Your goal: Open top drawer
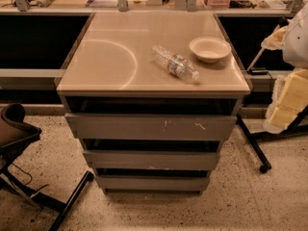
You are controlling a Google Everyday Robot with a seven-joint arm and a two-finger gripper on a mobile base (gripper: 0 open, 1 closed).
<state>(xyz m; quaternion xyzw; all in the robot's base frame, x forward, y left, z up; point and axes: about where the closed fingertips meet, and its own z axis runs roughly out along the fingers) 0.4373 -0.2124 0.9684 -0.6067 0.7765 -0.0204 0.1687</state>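
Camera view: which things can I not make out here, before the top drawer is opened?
- Inside of the top drawer, camera view: the gap above its front is in dark shadow under the table top.
- Gripper, camera view, at the right edge beside the drawers: partly cut off by the picture edge.
- Bottle label, camera view: too small to read.
- Back counter items, camera view: cut off by the top edge.

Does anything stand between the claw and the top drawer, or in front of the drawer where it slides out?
Nothing visible does. The claw hangs at the right edge, beside the cabinet; the top drawer front is unobstructed, and the chair base lies left of its path.
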